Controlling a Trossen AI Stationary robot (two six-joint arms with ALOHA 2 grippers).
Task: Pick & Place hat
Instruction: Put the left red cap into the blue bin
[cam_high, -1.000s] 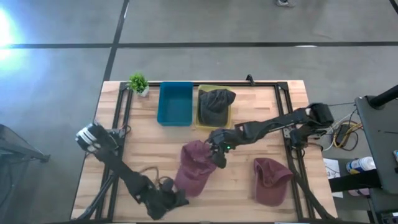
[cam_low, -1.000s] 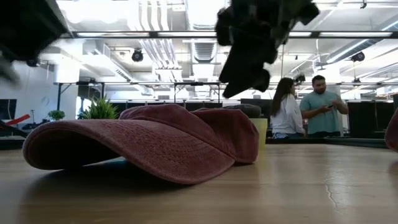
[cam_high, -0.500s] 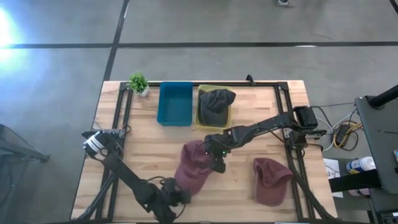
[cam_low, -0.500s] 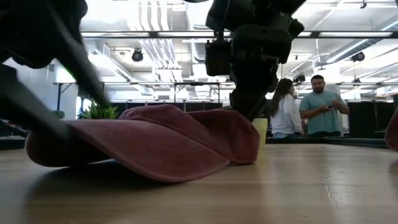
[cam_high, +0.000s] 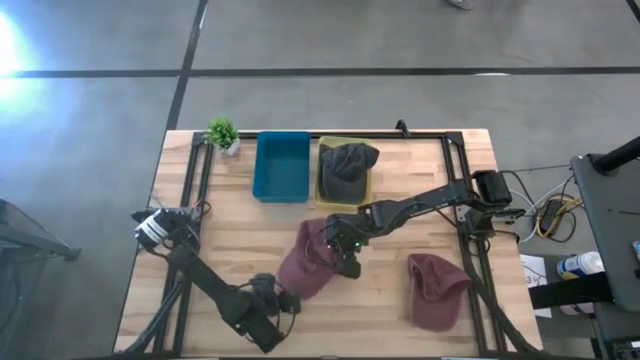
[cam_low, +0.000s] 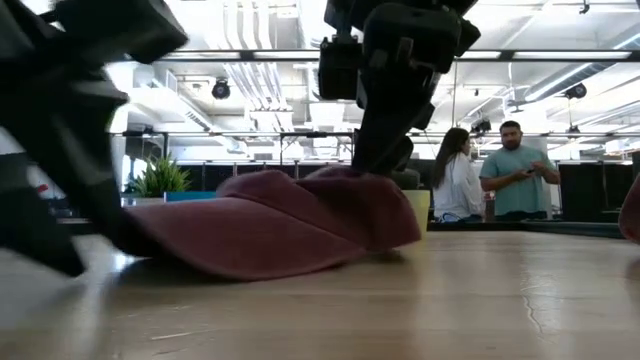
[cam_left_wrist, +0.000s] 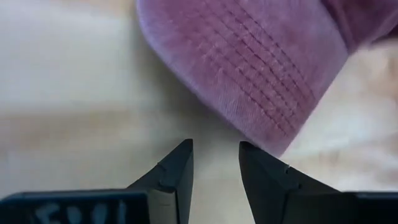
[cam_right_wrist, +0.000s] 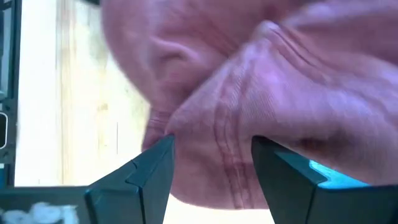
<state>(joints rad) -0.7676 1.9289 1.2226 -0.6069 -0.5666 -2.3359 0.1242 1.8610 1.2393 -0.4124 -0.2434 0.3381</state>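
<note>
High view: the right gripper (cam_high: 346, 262), fingers partly open, has dropped onto the maroon corduroy cap (cam_high: 312, 262), probably about to pinch; left gripper (cam_high: 285, 303) half-open, empty, has backed off.

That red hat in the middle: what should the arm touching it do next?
Probably close. The right gripper sits on the hat with its fingers open around a fold of the crown, so pinching comes before lifting. The left gripper waits by the brim.
</note>
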